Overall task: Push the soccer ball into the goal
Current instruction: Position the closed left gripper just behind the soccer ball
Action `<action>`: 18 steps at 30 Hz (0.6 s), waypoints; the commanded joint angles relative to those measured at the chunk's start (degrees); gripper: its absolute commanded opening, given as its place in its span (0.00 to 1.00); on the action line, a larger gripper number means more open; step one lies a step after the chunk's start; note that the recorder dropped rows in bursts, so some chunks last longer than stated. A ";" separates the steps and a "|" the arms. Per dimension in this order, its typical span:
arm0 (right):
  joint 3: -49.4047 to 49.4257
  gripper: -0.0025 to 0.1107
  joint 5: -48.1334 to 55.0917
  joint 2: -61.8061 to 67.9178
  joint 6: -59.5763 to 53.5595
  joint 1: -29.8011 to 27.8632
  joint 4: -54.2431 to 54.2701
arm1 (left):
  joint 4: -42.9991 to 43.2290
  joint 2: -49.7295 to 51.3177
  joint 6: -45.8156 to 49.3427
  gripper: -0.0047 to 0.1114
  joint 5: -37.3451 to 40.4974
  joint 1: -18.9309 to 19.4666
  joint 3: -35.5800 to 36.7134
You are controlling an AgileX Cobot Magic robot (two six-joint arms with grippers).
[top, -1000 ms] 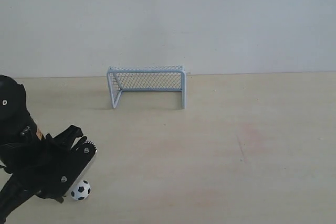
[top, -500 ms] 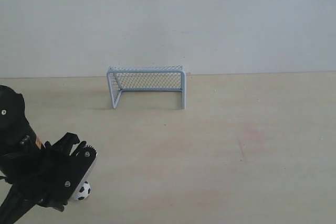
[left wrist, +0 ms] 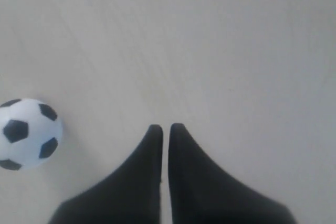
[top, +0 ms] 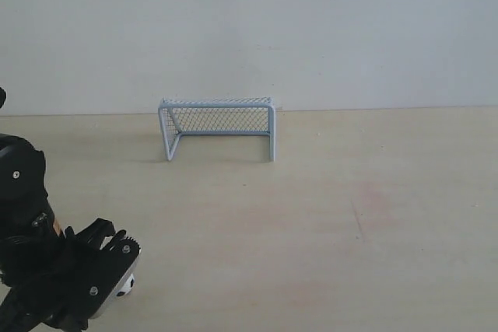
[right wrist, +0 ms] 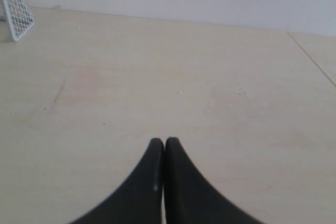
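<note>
Just beside the closed, empty left gripper [left wrist: 164,128] sits the soccer ball [left wrist: 29,134]; it needs a centred push toward the goal [top: 218,126].

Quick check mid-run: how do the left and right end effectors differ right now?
The left end effector has the soccer ball lying just beside its fingers, apart from them. The right end effector has only bare table ahead, with the goal far off. The left shows in the exterior view, low beside the ball, while the right is out of that view. Both are shut, black-fingered and hold nothing.
</note>
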 commanded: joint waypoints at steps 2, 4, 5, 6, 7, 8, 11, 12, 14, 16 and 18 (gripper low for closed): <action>-0.03 0.02 -0.37 -0.24 0.00 -0.08 0.08 | 0.59 -0.16 0.37 0.08 1.79 0.10 0.18; -0.03 0.02 -0.37 -0.24 0.00 -0.08 0.08 | 0.59 -0.16 0.37 0.08 1.79 0.10 0.18; -0.03 0.02 -0.37 -0.24 0.00 -0.08 0.08 | 0.59 -0.16 0.37 0.08 1.79 0.10 0.18; -0.03 0.02 -0.37 -0.24 0.00 -0.08 0.08 | 0.59 -0.16 0.37 0.08 1.79 0.10 0.18; -0.03 0.02 -0.37 -0.24 0.00 -0.08 0.08 | 0.59 -0.16 0.37 0.08 1.79 0.10 0.18; -0.03 0.02 -0.37 -0.24 0.00 -0.08 0.08 | 0.59 -0.16 0.37 0.08 1.89 0.10 0.18; -0.03 0.02 -0.37 -0.24 0.00 -0.08 0.08 | 0.59 -0.16 0.37 0.08 2.41 0.10 0.18; -0.03 0.02 -0.37 -0.24 0.00 -0.08 0.08 | 0.59 -0.16 0.37 0.08 2.41 0.10 0.18; -0.03 0.02 -0.37 -0.24 0.00 -0.08 0.08 | 0.48 -0.16 0.37 0.08 2.42 0.10 0.18; -0.03 0.02 -0.37 -0.24 0.00 -0.08 0.08 | 0.48 -0.16 0.37 0.08 2.42 0.10 0.18; -0.03 0.02 -0.37 -0.24 0.00 -0.08 0.08 | 0.48 -0.16 0.37 0.08 2.42 0.10 0.18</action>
